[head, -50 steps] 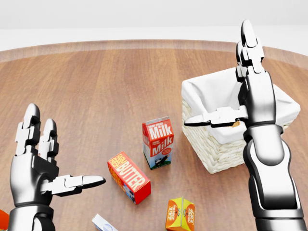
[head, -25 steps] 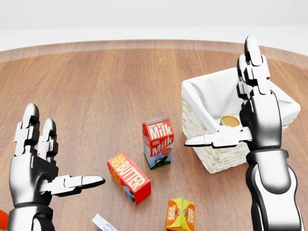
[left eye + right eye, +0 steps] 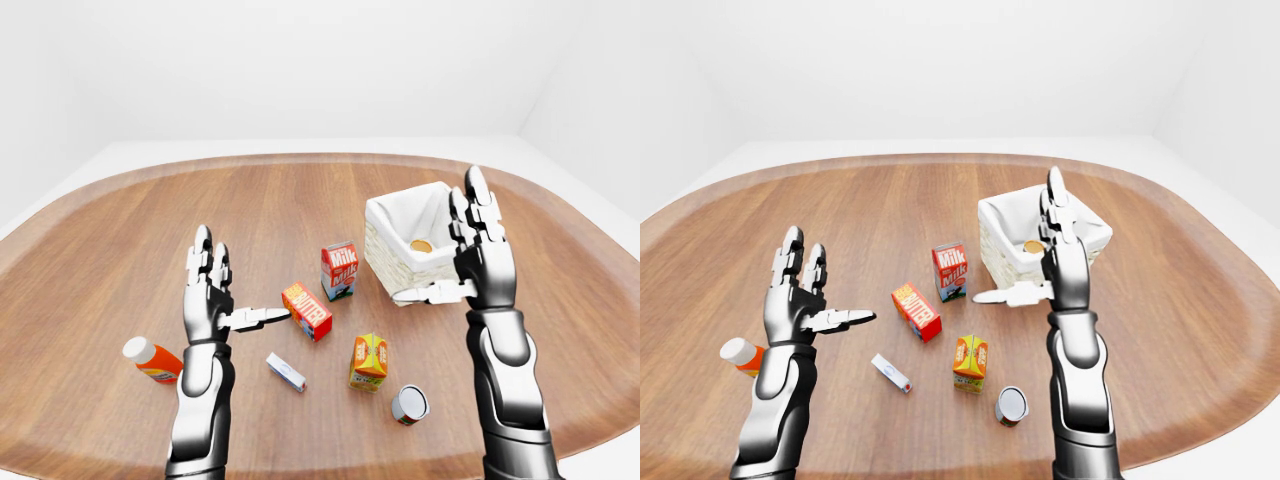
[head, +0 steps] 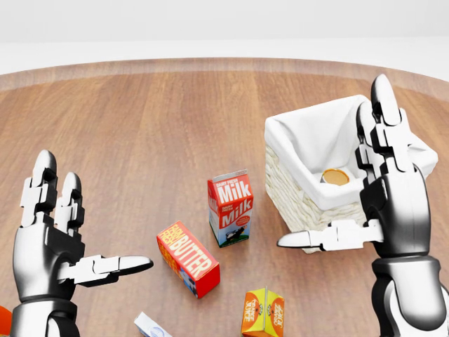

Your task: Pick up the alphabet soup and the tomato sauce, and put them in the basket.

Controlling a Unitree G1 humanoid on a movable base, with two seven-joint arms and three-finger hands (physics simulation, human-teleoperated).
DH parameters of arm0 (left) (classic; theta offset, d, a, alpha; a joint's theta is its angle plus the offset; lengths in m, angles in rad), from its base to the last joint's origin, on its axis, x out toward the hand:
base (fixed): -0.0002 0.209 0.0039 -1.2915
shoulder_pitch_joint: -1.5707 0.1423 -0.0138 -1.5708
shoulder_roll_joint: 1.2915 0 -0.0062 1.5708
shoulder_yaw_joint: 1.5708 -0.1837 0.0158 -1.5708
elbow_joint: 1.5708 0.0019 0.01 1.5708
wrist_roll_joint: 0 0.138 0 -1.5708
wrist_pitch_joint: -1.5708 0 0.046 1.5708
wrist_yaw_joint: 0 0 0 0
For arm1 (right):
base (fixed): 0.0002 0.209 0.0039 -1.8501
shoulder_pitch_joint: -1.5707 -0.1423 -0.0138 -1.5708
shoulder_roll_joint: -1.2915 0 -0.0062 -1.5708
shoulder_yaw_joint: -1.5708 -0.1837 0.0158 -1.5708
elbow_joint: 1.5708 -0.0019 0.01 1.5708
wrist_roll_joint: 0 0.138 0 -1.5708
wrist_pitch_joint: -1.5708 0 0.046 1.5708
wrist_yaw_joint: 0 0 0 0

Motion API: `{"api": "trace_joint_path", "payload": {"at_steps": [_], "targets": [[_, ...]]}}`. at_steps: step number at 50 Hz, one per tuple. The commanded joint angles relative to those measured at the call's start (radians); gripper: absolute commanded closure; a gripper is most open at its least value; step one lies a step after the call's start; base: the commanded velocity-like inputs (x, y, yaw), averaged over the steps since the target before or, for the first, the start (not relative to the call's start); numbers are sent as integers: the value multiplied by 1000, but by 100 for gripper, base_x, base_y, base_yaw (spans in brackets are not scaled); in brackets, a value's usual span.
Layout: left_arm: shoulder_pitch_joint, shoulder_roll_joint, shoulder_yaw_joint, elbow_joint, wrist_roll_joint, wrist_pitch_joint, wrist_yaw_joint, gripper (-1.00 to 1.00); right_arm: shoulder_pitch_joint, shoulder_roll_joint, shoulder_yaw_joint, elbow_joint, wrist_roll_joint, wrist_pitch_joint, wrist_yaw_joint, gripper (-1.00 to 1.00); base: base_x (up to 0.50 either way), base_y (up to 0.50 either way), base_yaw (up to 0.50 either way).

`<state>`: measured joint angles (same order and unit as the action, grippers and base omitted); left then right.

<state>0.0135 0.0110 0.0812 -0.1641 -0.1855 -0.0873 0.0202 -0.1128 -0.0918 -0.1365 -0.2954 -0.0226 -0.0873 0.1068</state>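
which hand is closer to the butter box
Left. The left hand is just left of the butter box, thumb pointing toward it; the right hand is farther right, beside the basket.

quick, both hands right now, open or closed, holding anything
Left hand: open, fingers spread, holding nothing.
Right hand: open, fingers spread, holding nothing, beside the white-lined wicker basket.

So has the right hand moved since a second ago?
Yes. The right hand has dropped down the head view, off the basket toward its lower edge; the basket stayed put.
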Motion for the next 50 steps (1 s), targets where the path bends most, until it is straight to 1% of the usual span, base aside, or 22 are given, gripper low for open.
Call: {"api": "trace_joint_path", "payload": {"at_steps": [1,12,13,15,26,29,30,32,33,37,39,41,42,47,49,50], "targets": [[-2,-1,1,2,0,0,0,-100,93,20,-3,-118,5,0,31,-100,0,0,0],[-2,-1,1,2,0,0,1,-100,156,30,-30,-149,26,0,63,-100,0,0,0],[-2,-1,1,2,0,0,1,-100,181,39,-30,-118,28,0,70,-100,0,0,0],[-2,-1,1,2,0,0,1,-100,184,38,-35,-164,34,0,74,-100,0,0,0],[-2,-1,0,2,0,0,1,-100,267,62,-50,-209,52,0,110,-100,0,0,0],[-2,-1,1,2,0,0,1,-100,287,71,-52,-208,50,0,119,-100,0,0,0],[-2,-1,1,2,0,0,1,-100,297,78,-52,-171,48,0,124,-100,0,0,0],[-2,-1,1,2,0,0,1,-100,312,80,-50,-203,46,0,126,-100,0,0,0],[-2,-1,1,2,0,0,0,-100,325,86,-49,-167,47,0,133,-100,0,0,0],[-2,-1,0,2,0,0,0,-100,352,90,-59,-214,58,0,144,-100,0,0,0],[-2,-1,1,2,0,0,0,-100,372,101,-62,-157,55,0,157,-100,0,0,0],[-2,-1,1,2,0,0,1,-100,375,100,-63,-194,57,0,157,-100,0,0,0],[-2,-1,1,2,0,0,0,-100,381,105,-61,-165,54,0,161,-100,0,0,0],[-2,-1,1,2,0,0,0,-100,419,117,-55,-199,55,0,170,-100,0,0,0],[-2,-1,1,2,0,0,1,-100,432,122,-55,-168,58,0,177,-100,0,0,0],[-2,-1,1,2,0,0,0,-100,438,122,-55,-200,61,0,178,-100,0,0,0]]}}
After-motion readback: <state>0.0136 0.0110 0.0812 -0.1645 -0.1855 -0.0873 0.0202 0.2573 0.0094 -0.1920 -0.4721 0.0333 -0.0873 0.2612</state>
